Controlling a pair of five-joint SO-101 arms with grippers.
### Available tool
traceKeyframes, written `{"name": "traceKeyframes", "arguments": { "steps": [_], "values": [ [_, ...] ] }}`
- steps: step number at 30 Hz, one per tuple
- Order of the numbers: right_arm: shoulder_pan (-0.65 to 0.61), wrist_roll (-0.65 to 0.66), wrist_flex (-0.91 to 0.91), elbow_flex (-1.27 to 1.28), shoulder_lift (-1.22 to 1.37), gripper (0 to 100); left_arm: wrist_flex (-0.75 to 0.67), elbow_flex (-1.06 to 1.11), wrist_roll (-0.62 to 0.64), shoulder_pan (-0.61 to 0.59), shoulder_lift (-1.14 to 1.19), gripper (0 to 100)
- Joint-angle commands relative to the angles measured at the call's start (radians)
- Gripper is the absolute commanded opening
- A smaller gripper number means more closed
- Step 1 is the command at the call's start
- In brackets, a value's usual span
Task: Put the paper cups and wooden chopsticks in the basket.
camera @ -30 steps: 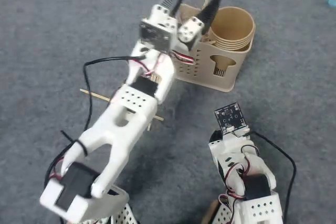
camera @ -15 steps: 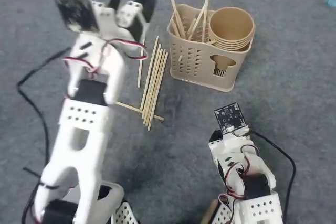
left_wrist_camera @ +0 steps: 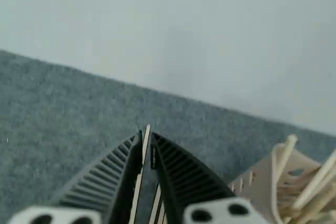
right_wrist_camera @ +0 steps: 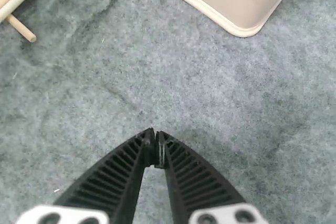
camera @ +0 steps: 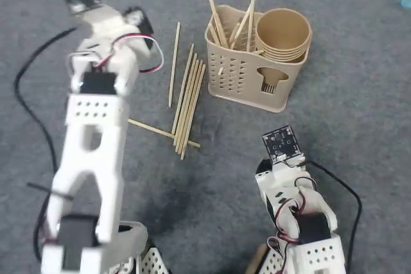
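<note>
Wooden chopsticks (camera: 186, 97) lie loose on the grey carpet (camera: 334, 94) just beyond your left gripper's (left_wrist_camera: 146, 142) clenched jaws. The basket (camera: 241, 78) holding the paper cups (camera: 282, 30) sits off to one side of them, with a pale wall (left_wrist_camera: 210, 35) behind. Your right gripper (right_wrist_camera: 155, 142) is clenched too. Your left arm has swung away from the basket and its jaws have closed.

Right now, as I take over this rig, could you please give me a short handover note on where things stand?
Left end effector: closed, held up over the mat beside the loose chopsticks.
Right end effector: closed, empty, low over the mat near a corner of the basket.
Done: the stacked paper cups stand in the basket; some wooden chopsticks lean in its other compartment.
Left: the loose chopsticks lying on the mat beside the basket.
</note>
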Motion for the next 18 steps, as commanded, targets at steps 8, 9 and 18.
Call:
{"name": "traceKeyframes", "arguments": {
  "steps": [8, 9, 18],
  "values": [
    [0.008, 0.018, -0.025, 0.021, -0.015, 0.9, 0.252, -0.387, -0.052, 0.009, 0.503, 15],
    [0.008, 0.018, -0.025, 0.021, -0.015, 0.9, 0.252, -0.421, -0.055, 0.015, 0.545, 15],
    [0.008, 0.018, -0.025, 0.021, -0.015, 0.9, 0.256, -0.748, -0.058, 0.025, 0.878, 15]
  ]
}}
